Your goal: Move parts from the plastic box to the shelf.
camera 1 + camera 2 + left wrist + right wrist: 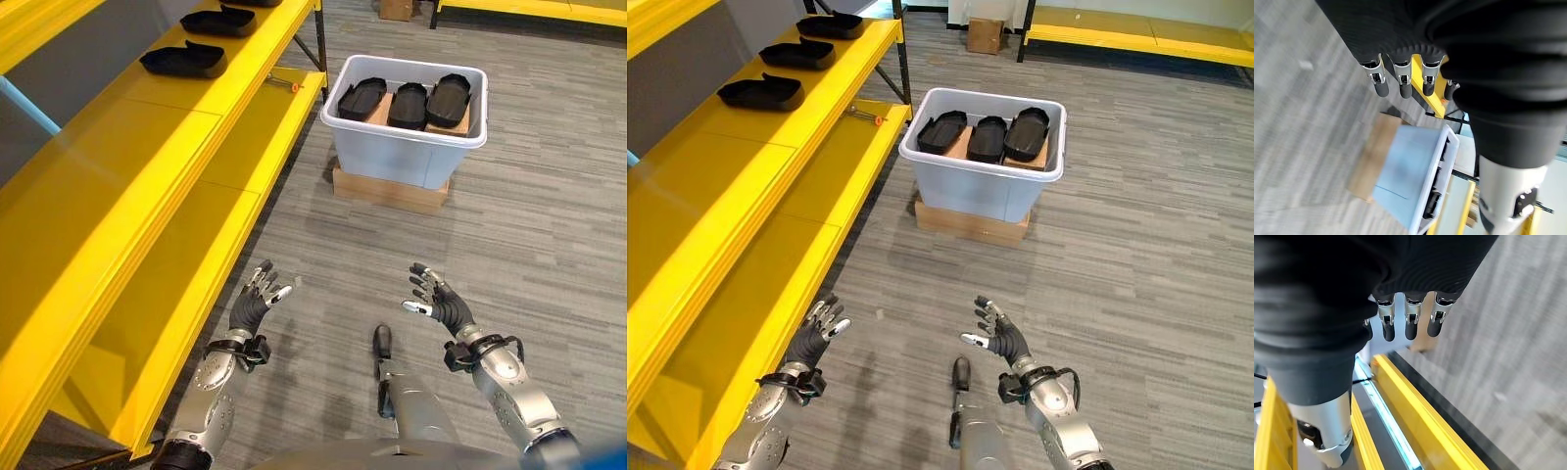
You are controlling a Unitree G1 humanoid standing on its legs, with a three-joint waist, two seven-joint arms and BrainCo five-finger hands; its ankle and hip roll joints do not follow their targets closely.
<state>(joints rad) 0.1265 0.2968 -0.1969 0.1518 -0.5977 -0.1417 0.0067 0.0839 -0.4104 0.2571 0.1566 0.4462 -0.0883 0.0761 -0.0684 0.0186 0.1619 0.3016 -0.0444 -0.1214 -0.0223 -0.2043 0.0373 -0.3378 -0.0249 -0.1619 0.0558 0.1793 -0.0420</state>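
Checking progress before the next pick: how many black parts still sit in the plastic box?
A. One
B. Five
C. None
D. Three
D: three black parts lie side by side in the plastic box, while both hands, left hand and right hand, hover open over the floor.

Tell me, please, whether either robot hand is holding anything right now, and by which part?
Nothing is held. The left robot hand and right robot hand hover open over the floor, short of the plastic box.
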